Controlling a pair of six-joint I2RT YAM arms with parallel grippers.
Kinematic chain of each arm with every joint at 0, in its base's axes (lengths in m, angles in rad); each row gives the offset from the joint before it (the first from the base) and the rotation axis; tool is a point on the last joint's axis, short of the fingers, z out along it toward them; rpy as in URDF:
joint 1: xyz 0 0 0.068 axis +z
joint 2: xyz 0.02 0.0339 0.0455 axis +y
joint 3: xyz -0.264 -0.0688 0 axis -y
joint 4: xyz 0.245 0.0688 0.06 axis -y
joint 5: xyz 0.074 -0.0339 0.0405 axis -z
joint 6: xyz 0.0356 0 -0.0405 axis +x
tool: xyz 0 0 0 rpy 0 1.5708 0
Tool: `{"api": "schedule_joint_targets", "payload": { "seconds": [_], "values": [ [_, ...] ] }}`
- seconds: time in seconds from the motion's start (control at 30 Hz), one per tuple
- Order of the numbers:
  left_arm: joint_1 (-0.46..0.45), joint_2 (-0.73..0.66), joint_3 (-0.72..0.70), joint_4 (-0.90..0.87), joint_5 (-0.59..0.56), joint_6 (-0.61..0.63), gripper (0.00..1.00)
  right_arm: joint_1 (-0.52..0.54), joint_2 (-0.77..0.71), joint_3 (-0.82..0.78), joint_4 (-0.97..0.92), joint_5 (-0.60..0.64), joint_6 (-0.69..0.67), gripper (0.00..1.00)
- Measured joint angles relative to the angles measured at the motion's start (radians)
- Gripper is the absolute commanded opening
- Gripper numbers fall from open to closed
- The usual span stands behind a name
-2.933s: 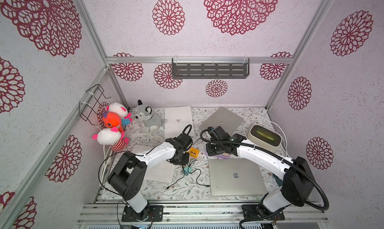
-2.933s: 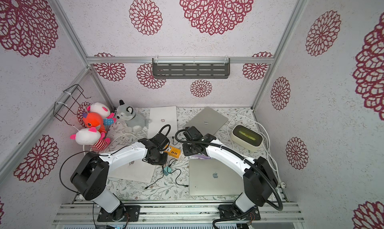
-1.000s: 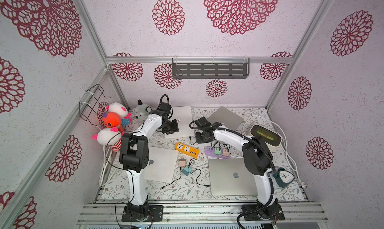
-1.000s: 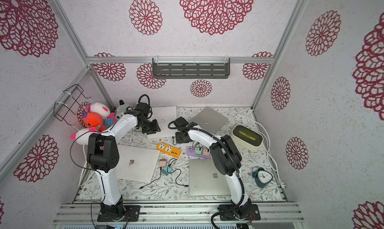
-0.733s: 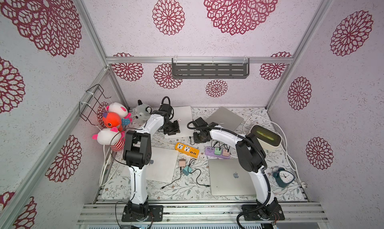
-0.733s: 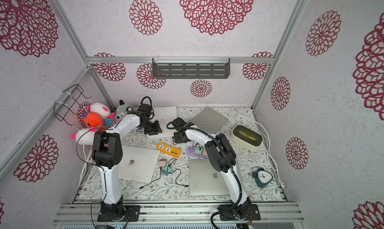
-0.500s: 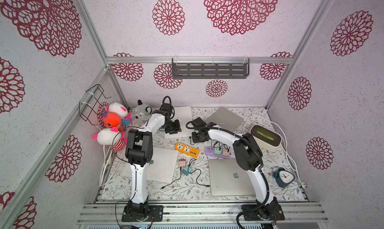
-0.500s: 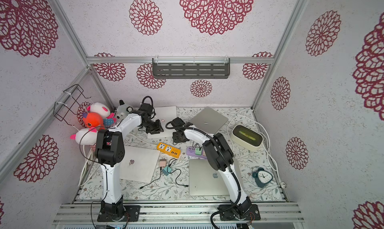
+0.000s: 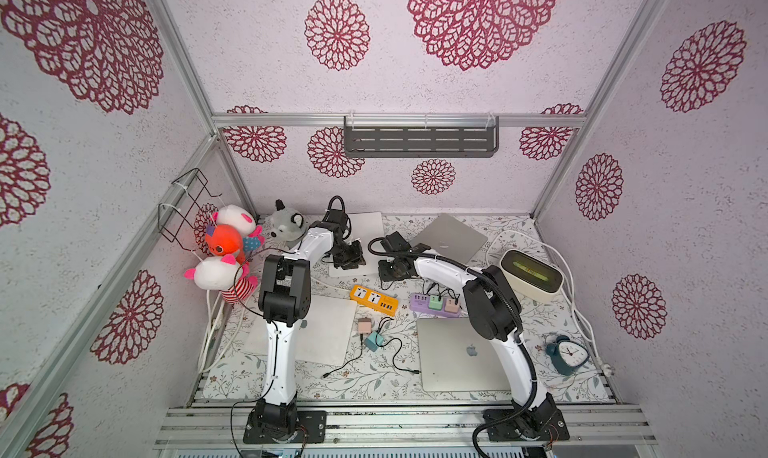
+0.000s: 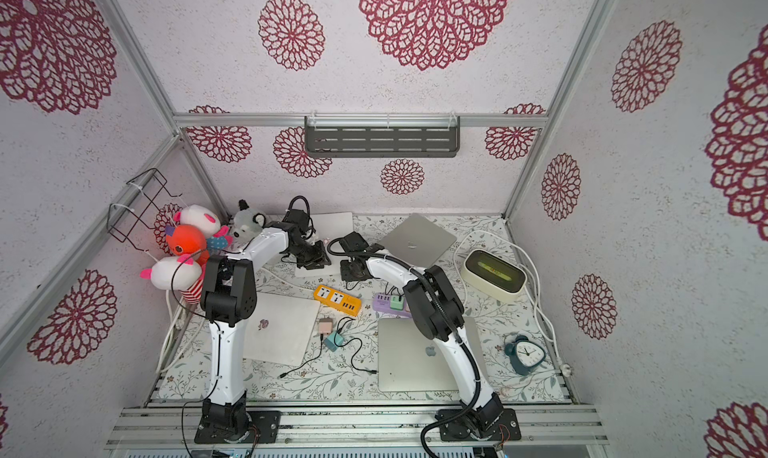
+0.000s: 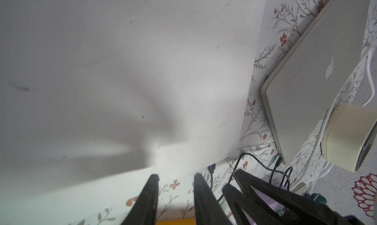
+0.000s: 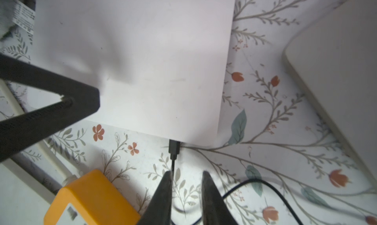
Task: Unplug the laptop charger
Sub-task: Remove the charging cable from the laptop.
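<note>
A white laptop [image 9: 368,227] [image 10: 332,221] lies closed at the back of the table. The laptop charger's black plug [image 12: 174,149] sits in the white laptop's [image 12: 142,60] near edge, and its thin cable runs toward me. My right gripper [image 12: 187,174] [image 9: 392,269] hovers just short of the plug. It is open, with the cable passing beside one fingertip [image 12: 168,175] and nothing between the jaws. My left gripper [image 11: 176,175] [image 9: 348,257] stands open over the near edge of the white laptop [image 11: 122,71], holding nothing.
An orange power strip [image 9: 374,300] and a purple one [image 9: 434,303] lie just in front of the grippers. Silver laptops [image 9: 451,240] [image 9: 461,356], another white laptop [image 9: 324,331], loose charger bricks [image 9: 370,331], a cream box [image 9: 530,275], a clock [image 9: 567,354] and plush toys [image 9: 224,244] lie around.
Both arms have gone from the table's middle, by the orange strip, back to the white laptop. Over the last second the two grippers have only edged slightly closer together.
</note>
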Motion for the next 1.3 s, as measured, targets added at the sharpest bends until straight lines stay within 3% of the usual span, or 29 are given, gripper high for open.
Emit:
{"api": "schedule_joint_targets", "payload": {
  "seconds": [0.7, 1.3],
  "values": [
    [0.010, 0.021, 0.002, -0.003, 0.038, 0.000, 0.33, 0.000, 0.063, 0.053, 0.023, -0.017, 0.000, 0.30],
    [0.013, 0.032, 0.002, -0.003, 0.042, 0.000, 0.33, 0.026, 0.103, 0.123, -0.016, 0.030, -0.001, 0.23]
  ]
}}
